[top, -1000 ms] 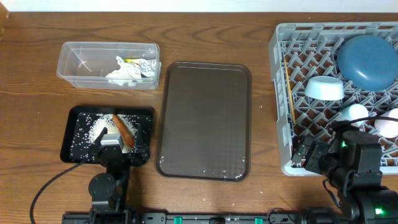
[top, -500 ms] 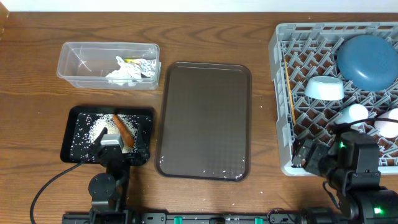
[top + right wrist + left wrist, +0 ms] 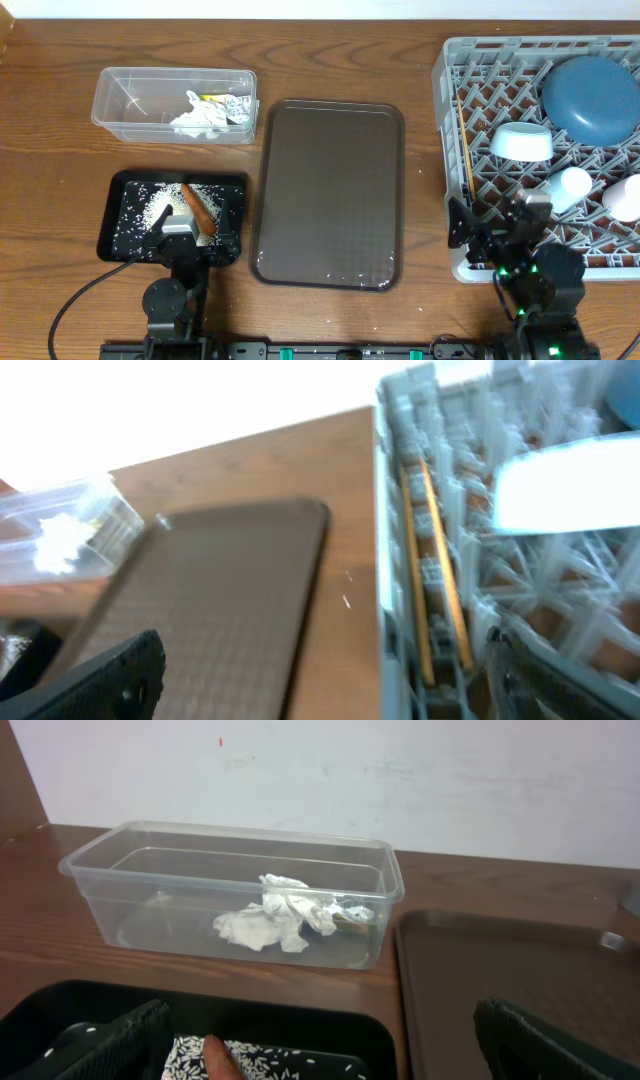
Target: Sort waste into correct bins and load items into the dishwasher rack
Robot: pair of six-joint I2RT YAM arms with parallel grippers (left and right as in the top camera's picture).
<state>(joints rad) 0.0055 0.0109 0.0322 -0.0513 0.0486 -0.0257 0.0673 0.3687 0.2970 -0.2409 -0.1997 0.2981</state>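
Note:
The grey dishwasher rack at the right holds the dark-blue plate, the light-blue bowl, the white cup and the wooden chopsticks. The clear tub holds the white tissue and the foil wrapper. The black tray holds rice and the orange carrot. My left gripper is open and empty over the black tray's near edge. My right gripper is open and empty at the rack's front left corner. The right wrist view shows the chopsticks in the rack.
A large dark brown serving tray lies between the bins and the rack. The tub with tissue stands behind the black tray in the left wrist view. Another white round item sits at the rack's right edge.
My right arm has moved slightly away from the table's near edge and turned left, so its gripper now sits at the rack's front left corner. The left arm has not moved.

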